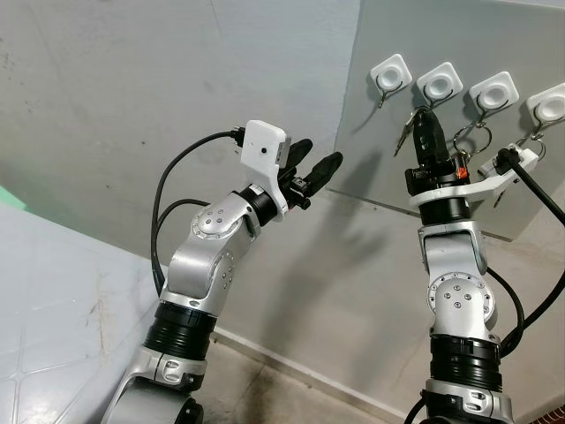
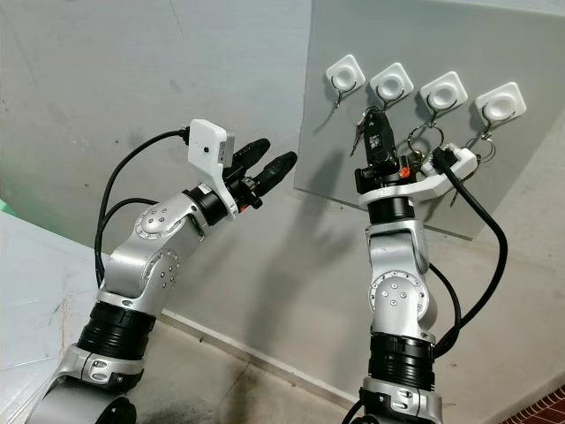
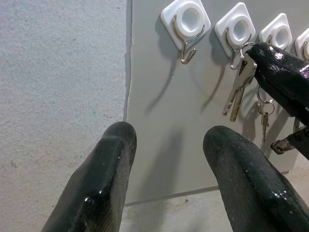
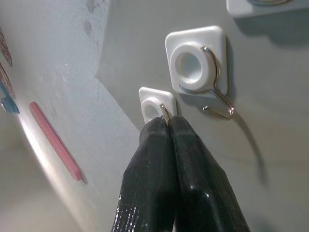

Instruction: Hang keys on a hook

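Observation:
A grey board (image 1: 371,150) on the wall carries a row of white hooks. My right gripper (image 1: 425,119) is raised to the second hook (image 1: 439,82) and is shut on a key ring (image 4: 165,116) right at that hook's wire. The keys (image 3: 239,89) dangle from the ring beside its fingers (image 3: 285,77). I cannot tell whether the ring sits over the wire. My left gripper (image 1: 320,153) is open and empty, held up left of the board and pointing toward it. The first hook (image 1: 391,72) is bare.
Another key set (image 3: 264,113) hangs from the third hook (image 1: 493,91), close to my right wrist. More keys (image 1: 530,137) hang under the fourth hook (image 1: 549,104). The grey wall (image 1: 132,106) stretches left of the board, with pale floor (image 1: 53,291) below.

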Tool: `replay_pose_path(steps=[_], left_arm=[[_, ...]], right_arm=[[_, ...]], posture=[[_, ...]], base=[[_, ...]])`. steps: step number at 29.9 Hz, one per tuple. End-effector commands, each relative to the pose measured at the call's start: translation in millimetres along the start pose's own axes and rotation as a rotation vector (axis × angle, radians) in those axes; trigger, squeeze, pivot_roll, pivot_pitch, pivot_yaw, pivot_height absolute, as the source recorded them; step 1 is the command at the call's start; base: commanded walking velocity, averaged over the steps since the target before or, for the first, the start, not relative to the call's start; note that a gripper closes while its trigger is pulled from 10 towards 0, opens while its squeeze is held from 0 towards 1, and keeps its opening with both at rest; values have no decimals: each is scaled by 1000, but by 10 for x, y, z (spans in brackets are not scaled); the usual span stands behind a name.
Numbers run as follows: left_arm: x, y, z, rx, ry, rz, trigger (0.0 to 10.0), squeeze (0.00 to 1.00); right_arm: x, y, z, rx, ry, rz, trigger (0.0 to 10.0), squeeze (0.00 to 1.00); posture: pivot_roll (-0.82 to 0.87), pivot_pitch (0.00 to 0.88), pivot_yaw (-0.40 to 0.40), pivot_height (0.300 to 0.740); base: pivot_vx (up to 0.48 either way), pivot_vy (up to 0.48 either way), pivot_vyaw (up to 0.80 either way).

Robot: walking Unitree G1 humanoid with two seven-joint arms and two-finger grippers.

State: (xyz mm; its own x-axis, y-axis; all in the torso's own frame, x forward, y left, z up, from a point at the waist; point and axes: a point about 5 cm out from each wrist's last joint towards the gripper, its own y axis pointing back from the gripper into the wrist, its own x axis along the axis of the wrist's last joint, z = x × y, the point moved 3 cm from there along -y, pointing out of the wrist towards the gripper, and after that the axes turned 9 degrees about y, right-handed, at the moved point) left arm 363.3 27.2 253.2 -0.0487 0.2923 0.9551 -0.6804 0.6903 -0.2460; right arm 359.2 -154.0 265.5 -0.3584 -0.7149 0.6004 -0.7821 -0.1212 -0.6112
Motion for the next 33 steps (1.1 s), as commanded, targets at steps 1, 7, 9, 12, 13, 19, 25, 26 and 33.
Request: replay_pose_path(steps=[1, 7, 9, 12, 13, 19, 25, 26, 33], left_arm=[[110, -31, 38, -14, -21, 24, 10000, 0], [108, -32, 39, -16, -18, 22, 10000, 0], [113, -33, 37, -15, -18, 23, 10000, 0], [116, -35, 40, -17, -18, 24, 10000, 0], [116, -35, 40, -17, -19, 24, 10000, 0], [116, -35, 39, -16, -21, 23, 10000, 0], [116, -34, 40, -17, -20, 23, 10000, 0], [116, -34, 40, -18, -20, 23, 10000, 0], [118, -37, 37, -17, -21, 23, 10000, 0]], right_arm=[[17, -9, -20, 5, 5, 5, 10000, 0], [19, 6, 31, -23, 5, 3, 10000, 0], [21, 16, 84, -52, 10, 4, 10000, 0], [25, 21, 119, -72, 7, 7, 10000, 0], [30, 20, 121, -73, 6, 10, 10000, 0], [75, 6, 130, -77, -3, 40, 10000, 0], [85, -4, 106, -64, -6, 45, 10000, 0], [84, -6, 99, -60, -6, 44, 10000, 0], [76, -8, 77, -47, -11, 38, 10000, 0]], posture=[[9, 0, -1, 740], [8, 0, -1, 740], [8, 0, 0, 740], [8, 0, 0, 740], [8, 0, 0, 740], [8, 0, 2, 740], [9, 0, 2, 740], [9, 0, 2, 740], [8, 0, 2, 740]], base=[[0, 0, 0], [0, 0, 0], [0, 0, 0], [0, 0, 0], [0, 0, 0], [0, 0, 0], [0, 0, 0], [0, 0, 0], [0, 0, 0]])
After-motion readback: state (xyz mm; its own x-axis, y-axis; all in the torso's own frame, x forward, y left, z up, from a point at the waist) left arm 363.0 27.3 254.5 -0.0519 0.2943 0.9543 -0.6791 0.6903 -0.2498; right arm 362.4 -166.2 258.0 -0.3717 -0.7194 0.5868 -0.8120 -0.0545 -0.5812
